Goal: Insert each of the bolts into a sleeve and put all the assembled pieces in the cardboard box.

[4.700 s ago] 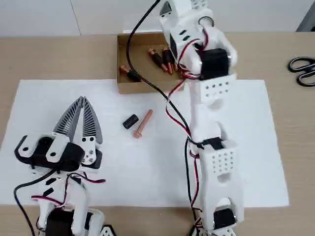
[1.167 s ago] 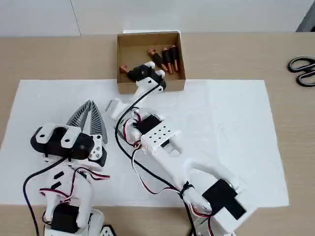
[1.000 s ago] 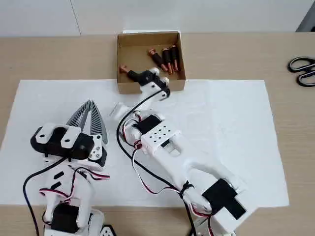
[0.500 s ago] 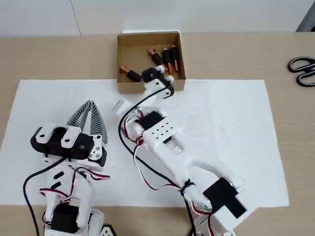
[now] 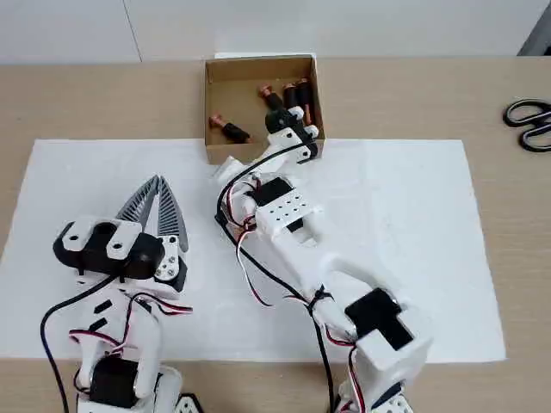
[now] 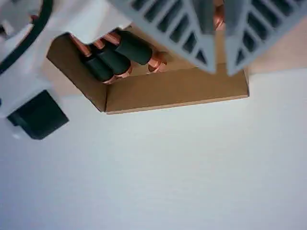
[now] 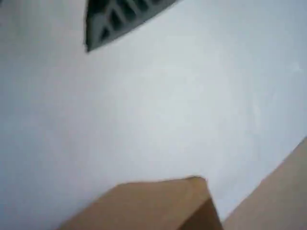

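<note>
**Right arm at the box: this looks like the drop-off**

Your right tool (image 5: pixel 288 129) sits over the near wall of the box (image 5: pixel 237 90), toward its right half, with the arm stretched across the sheet (image 5: pixel 413 241). Its wrist view shows nothing between the jaws, so it is not carrying a piece. Your left tool (image 5: pixel 156 182) rests well back over the left of the sheet. It is closed on nothing, with its tips together and aimed at the box.

In the box, three pieces (image 5: pixel 288 93) lie side by side near the far right corner, each a copper bolt in a black sleeve. A fourth piece (image 5: pixel 229 130) lies alone by the near left corner.

You are probably at the delivery step, late in the task. Once the right tool holds a piece, carry it past the wall and over the bare cardboard between the two groups. Then let go low so it doesn't bounce out. Keep the wrist off the near wall, since a nudge could shove the box along the table (image 5: pixel 103 103)
</note>
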{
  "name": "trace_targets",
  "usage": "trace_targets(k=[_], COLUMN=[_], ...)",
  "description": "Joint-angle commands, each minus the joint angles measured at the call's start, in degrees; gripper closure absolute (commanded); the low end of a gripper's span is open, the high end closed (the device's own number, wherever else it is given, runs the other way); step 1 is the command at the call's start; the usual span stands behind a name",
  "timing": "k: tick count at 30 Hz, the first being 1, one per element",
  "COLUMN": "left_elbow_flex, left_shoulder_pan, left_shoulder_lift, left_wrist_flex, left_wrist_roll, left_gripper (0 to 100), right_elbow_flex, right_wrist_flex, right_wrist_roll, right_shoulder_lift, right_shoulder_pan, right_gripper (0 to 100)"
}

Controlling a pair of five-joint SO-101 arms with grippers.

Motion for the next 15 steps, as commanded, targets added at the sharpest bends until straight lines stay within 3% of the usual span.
trace_targets(k=[1,15], left_elbow_flex=[-0.57,-0.57], left_shoulder_pan=[-0.26,-0.26], left_shoulder_lift=[-0.35,-0.35], left_wrist_flex=[-0.97,-0.97], left_wrist_roll=[0.18,0.18], left_gripper=[99,99], right_elbow_flex=[-2.46,-2.64], right_wrist_flex=[-0.4,5.05], right_wrist_roll=[-0.44,-0.62], right_shoulder_lift=[-0.13,-0.57], right_shoulder_pan=[0.31,-0.48], right_gripper=[82.3,82.3])
